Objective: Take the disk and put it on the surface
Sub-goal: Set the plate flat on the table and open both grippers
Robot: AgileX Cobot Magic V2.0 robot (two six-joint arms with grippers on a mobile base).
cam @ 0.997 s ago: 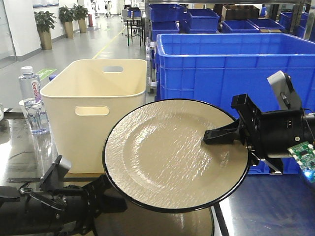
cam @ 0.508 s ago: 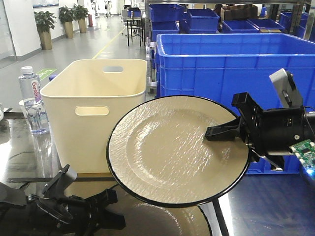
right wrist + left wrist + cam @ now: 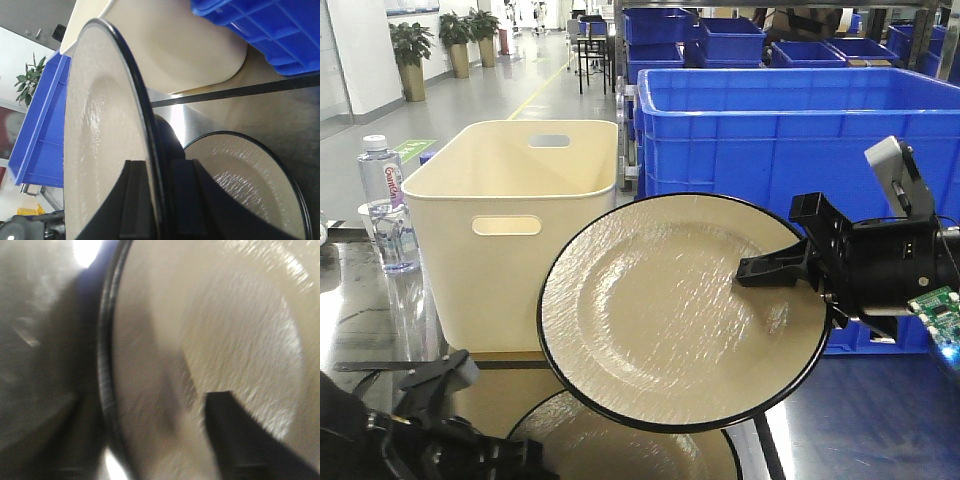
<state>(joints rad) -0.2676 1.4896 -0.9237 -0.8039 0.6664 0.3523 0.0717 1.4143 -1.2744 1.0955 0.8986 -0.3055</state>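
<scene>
Nearest the front camera, the left pincer (image 3: 490,450) sits low over the surface (image 3: 880,420). It is dark and partly cut off, and its wrist view is blurred, but it is released.

A beige round with a black rim lies on the glossy top below it. It is a second plate, not a reflection.

Above that, the disk (image 3: 670,310) hangs clear of the surface. The right pincer (image 3: 155,200) is clenched on its right-hand rim, one finger on the face and one behind.

We judge the disk stiff, smooth-glazed and breakable, and moderately heavy for a single-edge hold. The rim is the only practical place to take hold of it. With the weight hanging out to one side, it could slip or swing in the grip.

The disk stands steeply tilted, with its eating face toward the front camera and its edge toward the right wrist camera. Being round, it has no long axis. Its face must be brought level before it is set down.

Behind it stand a cream bin (image 3: 510,230) and a water bottle (image 3: 385,205), then a blue crate (image 3: 790,130).
</scene>
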